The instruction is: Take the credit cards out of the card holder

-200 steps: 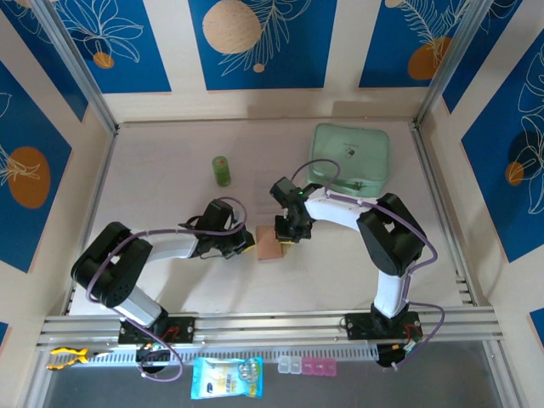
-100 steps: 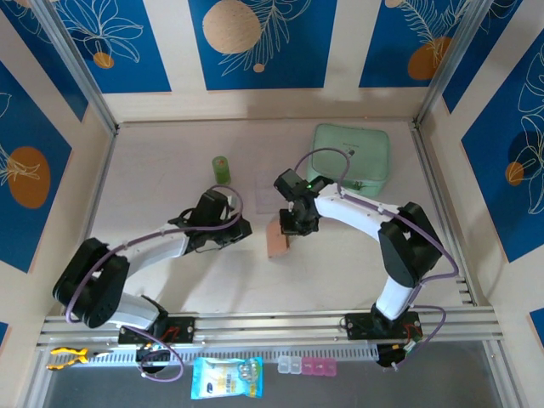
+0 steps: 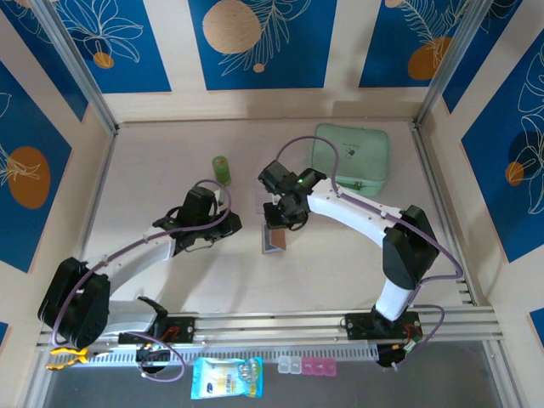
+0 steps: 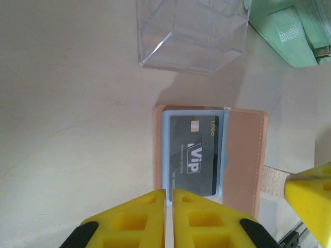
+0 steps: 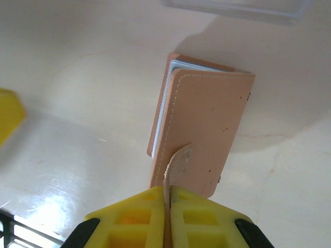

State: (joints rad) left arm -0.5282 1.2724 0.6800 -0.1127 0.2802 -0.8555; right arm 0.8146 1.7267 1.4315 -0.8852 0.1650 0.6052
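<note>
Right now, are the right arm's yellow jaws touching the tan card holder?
Touching. The right wrist view shows the right gripper with its jaws pinched shut on the strap of the card holder.

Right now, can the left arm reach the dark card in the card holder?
Probably yes. The right gripper holds the card holder open by its strap, so the dark card shows face up just ahead of the left gripper, with nothing between them. That gripper is nearly shut, so it must open first.
</note>
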